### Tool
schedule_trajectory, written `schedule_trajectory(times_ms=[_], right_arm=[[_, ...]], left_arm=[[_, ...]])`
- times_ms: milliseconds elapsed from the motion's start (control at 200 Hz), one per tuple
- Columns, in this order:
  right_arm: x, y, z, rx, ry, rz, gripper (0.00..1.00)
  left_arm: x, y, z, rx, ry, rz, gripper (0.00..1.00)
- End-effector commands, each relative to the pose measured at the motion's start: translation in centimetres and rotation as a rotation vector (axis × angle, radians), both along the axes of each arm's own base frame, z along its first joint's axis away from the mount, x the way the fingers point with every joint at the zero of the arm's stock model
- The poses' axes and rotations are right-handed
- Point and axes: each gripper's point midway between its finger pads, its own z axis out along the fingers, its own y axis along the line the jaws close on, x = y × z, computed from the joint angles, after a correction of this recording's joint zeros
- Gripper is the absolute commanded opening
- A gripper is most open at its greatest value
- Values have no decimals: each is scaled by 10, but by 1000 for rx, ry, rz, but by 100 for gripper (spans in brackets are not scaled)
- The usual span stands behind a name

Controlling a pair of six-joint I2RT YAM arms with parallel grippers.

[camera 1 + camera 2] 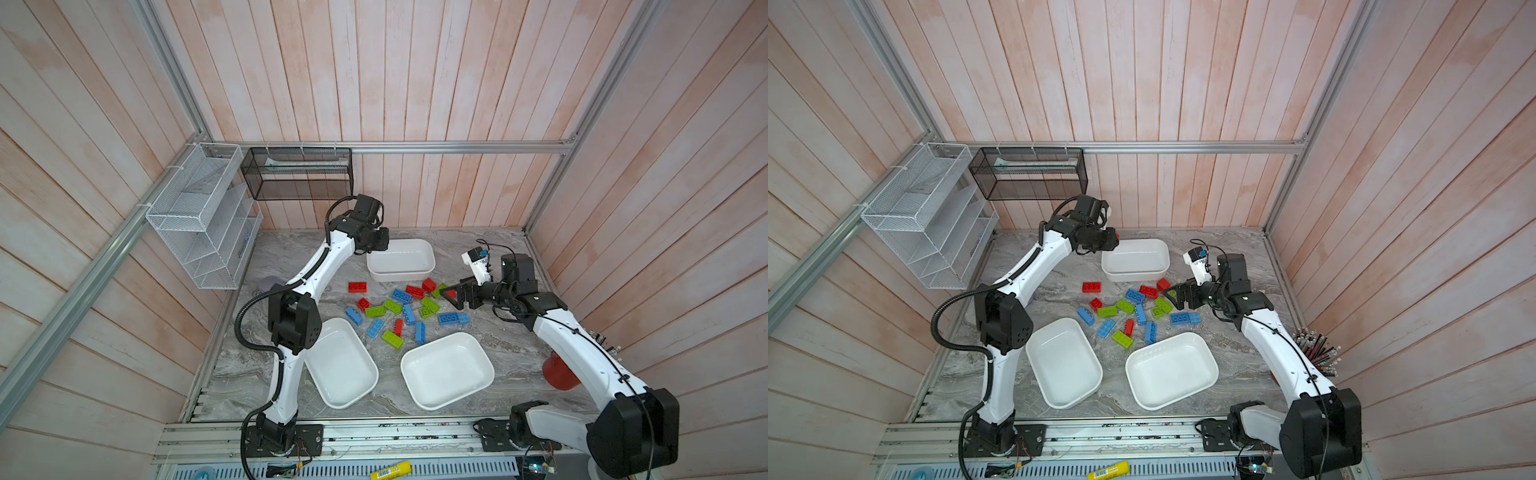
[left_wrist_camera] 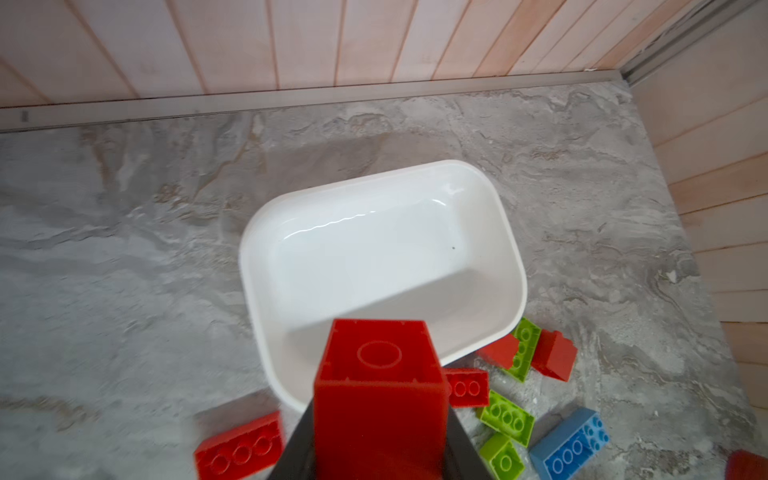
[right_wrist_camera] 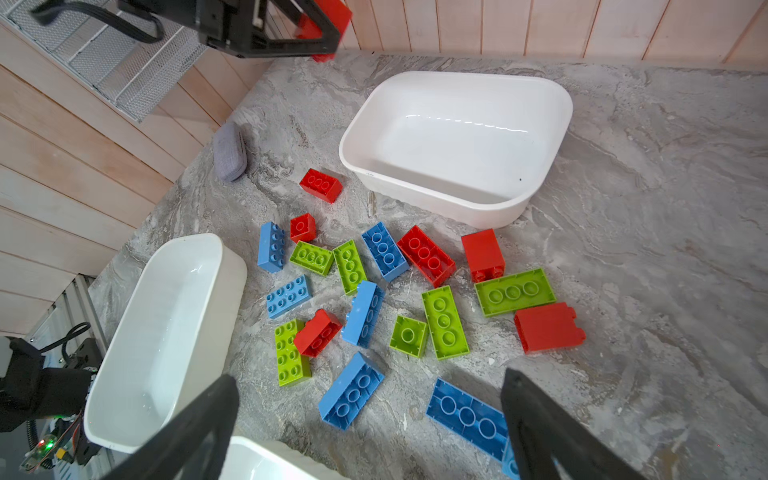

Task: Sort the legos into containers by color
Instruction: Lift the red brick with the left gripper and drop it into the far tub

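1. The red brick point(image 2: 380, 395) is off the table point(image 1: 498, 345), clamped by its sides in the left claw point(image 3: 326, 39). Its hollow underside faces the wrist camera, so it is being carried end-on.
2. It hangs at the edge of the far tub point(image 1: 399, 275), on the left arm's side. I can't tell whether it is fully over the rim or just short of it. That tub is bare, so I take this for the first red going in, and a little more reach would make the drop safer.
3. The other legos point(image 1: 405, 311) lie scattered on the table between the three tubs. Red, blue and green are mixed, several touch, and one red leans on a green.
4. The left near tub point(image 1: 345, 365) and the right near tub point(image 1: 446, 370) sit in front of the pile, both bare. Each is close to one arm, presumably for the other two colours.
5. The right claw point(image 3: 369, 376) hovers high over the pile's right side with its jaws wide apart and nothing in them. Blue bricks lie beneath it, which looks like it is lining up a pick.
6. A grey pouch point(image 3: 230, 151) and a red cup point(image 1: 559, 372) sit well apart from the pile and play no part in the sorting.
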Motion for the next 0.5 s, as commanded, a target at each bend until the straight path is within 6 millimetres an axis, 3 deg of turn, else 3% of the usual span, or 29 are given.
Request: schedule_trajectory(times_ms=[0,180,270,370,495], right_arm=[[11,-3,17,0,-54,-9,98],[16,-10,21,-12,-56,-22,98],[16,-12,22,-15,-54,-25,98],[14,-14,19,-18,-45,-26,98],[11,-15,18,-14,-40,-27,98]], left_arm=[[13,-13,-39,-15,59,-1,27],[25,-26,-70,-3,53,1,28],[26,-30,-73,5,39,-12,42],[24,-31,-57,-3,13,-15,70],[14,-18,-25,18,-19,2,75]])
